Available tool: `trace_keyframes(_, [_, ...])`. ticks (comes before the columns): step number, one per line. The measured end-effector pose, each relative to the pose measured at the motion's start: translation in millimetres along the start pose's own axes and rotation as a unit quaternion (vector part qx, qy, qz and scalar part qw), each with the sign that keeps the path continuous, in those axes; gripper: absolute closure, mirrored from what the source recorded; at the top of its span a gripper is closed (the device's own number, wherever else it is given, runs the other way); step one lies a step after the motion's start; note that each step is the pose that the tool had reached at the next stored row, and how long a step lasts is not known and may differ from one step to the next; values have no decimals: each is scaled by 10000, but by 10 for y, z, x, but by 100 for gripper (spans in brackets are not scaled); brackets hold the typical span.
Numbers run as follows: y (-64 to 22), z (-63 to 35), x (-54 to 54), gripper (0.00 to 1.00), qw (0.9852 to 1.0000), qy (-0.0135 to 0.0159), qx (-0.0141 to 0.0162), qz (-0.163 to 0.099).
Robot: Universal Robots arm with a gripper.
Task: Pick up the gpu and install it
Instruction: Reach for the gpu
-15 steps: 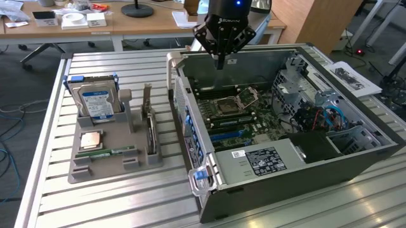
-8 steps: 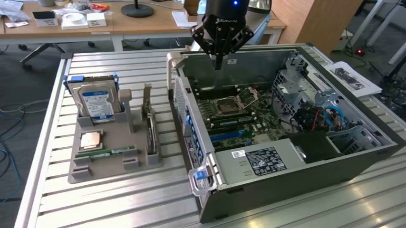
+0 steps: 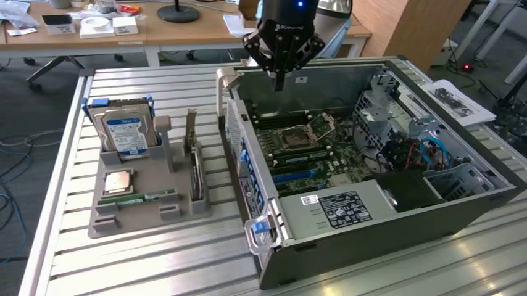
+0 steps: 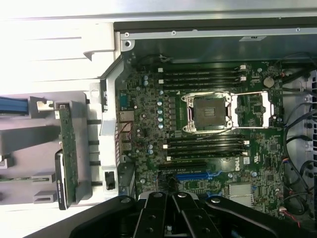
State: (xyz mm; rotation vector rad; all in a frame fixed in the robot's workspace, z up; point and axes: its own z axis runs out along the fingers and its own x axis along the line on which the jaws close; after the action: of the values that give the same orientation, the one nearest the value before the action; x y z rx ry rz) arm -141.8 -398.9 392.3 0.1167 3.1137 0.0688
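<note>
The gpu (image 3: pixel 195 168) stands on edge in a slot of the grey parts holder (image 3: pixel 140 223), on the exterior view's left of the open computer case (image 3: pixel 362 222). In the wrist view the gpu (image 4: pixel 67 158) is a thin green board with a dark face and a silver end. My gripper (image 3: pixel 278 80) hangs above the inside of the case, well away from the gpu. Its dark fingers are shut with nothing between them. In the wrist view the gripper (image 4: pixel 171 197) sits over the motherboard (image 4: pixel 148 124), near a blue expansion slot (image 4: pixel 195 175).
The holder also carries a silver hard drive (image 3: pixel 128 132) with a blue label, a narrow green RAM stick (image 3: pixel 136 199) and a small square chip (image 3: pixel 118 180). Cables and a drive cage (image 3: pixel 420 148) crowd the case's far side. Everything rests on a slatted metal table (image 3: pixel 148 271).
</note>
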Motion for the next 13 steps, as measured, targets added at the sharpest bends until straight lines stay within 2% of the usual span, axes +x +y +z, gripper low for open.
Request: trace_keyframes(13, [-10,5,128,89,10000,0,0,-1])
